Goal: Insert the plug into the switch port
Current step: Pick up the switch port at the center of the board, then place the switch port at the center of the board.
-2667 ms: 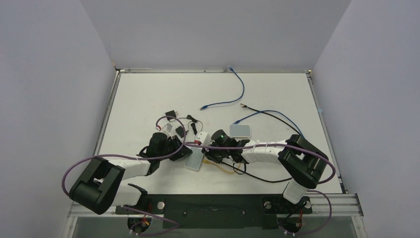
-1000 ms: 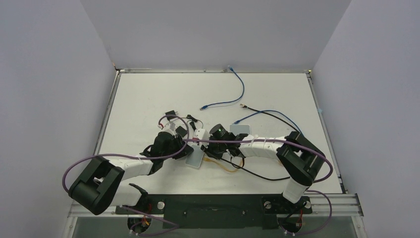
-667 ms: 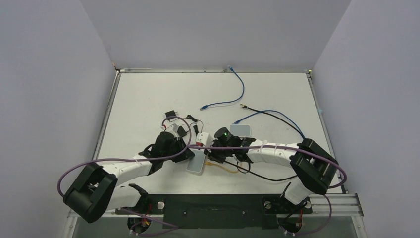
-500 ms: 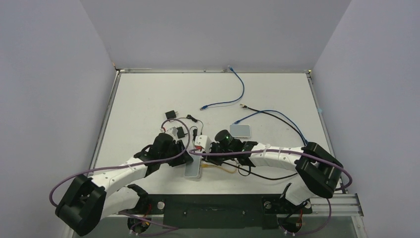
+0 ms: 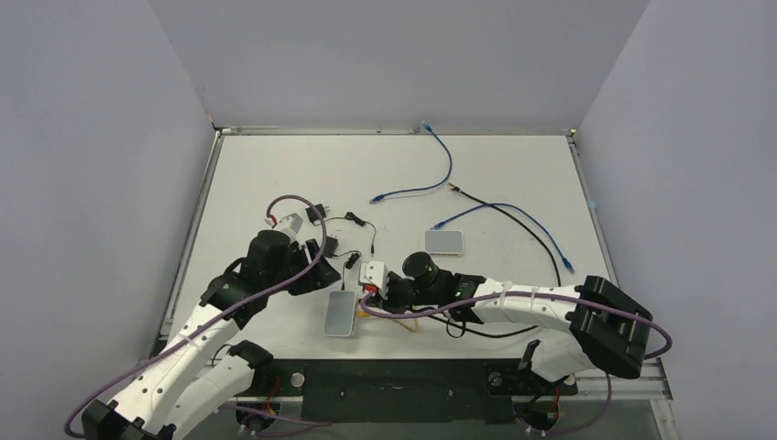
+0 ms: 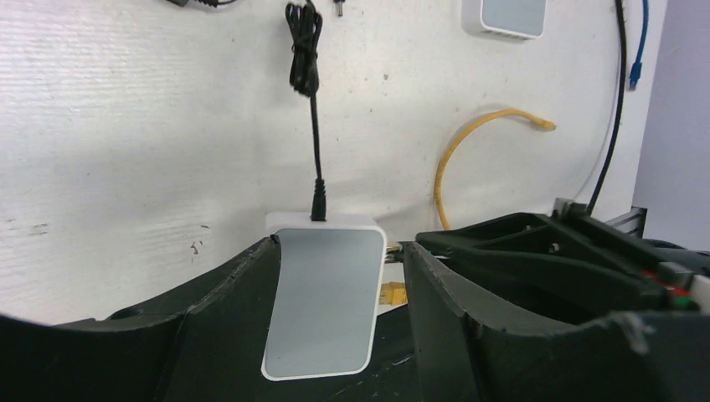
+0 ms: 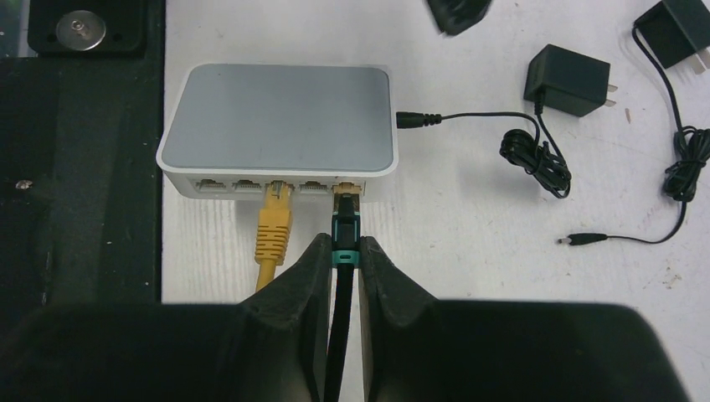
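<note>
On the left, my left gripper (image 6: pixel 341 247) points at the switch (image 6: pixel 322 301). Its two black fingers are parted wide and frame the box on either side in the wrist view. It has hold of nothing. I judge it has just let go of the box, as it is moving and still opening.

The switch is a flat white box with a pale grey top. It hangs above the counter (image 5: pixel 275 174) from the plug in my right gripper, close to the near edge and between my two arms. A thin black power lead (image 7: pixel 419 120) enters one short side. The row of ports faces my right arm, which is likely why that arm comes in low and square to it. A yellow cable (image 7: pixel 274 219) sits in one port of the row.

Just beside the yellow cable, my right gripper (image 7: pixel 339 251) is closed tight on the plug (image 7: pixel 346 219). The plug is a black connector with a green collar, and its cable trails back between the fingers. I hold it close behind the head, probably so it stays straight under the push. Its tip is in the end port (image 7: pixel 347 189). I cannot tell whether it is fully home.

Further right and farther back, a second small white box (image 5: pixel 444 241) lies well apart from the work.
</note>
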Controlling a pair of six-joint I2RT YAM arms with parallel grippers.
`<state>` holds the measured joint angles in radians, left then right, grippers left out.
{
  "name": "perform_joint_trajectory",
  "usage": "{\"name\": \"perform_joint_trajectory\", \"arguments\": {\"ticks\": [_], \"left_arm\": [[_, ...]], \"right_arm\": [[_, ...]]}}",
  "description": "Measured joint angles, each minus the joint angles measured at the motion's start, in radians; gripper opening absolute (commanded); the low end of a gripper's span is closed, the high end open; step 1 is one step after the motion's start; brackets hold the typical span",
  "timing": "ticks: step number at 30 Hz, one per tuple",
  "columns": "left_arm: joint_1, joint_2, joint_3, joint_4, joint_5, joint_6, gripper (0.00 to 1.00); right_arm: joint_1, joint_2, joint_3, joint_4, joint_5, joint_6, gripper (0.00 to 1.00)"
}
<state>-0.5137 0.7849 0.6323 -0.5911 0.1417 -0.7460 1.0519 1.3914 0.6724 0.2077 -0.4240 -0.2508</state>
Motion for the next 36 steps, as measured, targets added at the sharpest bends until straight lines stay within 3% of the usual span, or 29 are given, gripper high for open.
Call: {"name": "perform_joint_trajectory", "arguments": {"ticks": [9, 20, 28, 31, 36], "left_arm": [[0.025, -0.035, 0.099, -0.125, -0.103, -0.001, 0.54], [0.033, -0.130, 0.128, -0.177, -0.199, -0.007, 0.54], [0.079, -0.166, 0.138, -0.225, -0.430, -0.004, 0.54], [0.080, -0.176, 0.143, -0.248, -0.465, 0.000, 0.54], [0.088, -0.183, 0.143, -0.282, -0.513, -0.001, 0.54]], "right_arm": [[0.023, 0.135, 0.065, 0.050, 0.002, 0.005, 0.00], [0.035, 0.448, 0.391, 0.121, 0.029, 0.065, 0.00], [0.043, 0.672, 0.665, 0.139, 0.031, 0.102, 0.00], [0.043, 0.748, 0.729, 0.138, 0.040, 0.108, 0.07], [0.056, 0.785, 0.772, 0.130, 0.040, 0.111, 0.27]]}}
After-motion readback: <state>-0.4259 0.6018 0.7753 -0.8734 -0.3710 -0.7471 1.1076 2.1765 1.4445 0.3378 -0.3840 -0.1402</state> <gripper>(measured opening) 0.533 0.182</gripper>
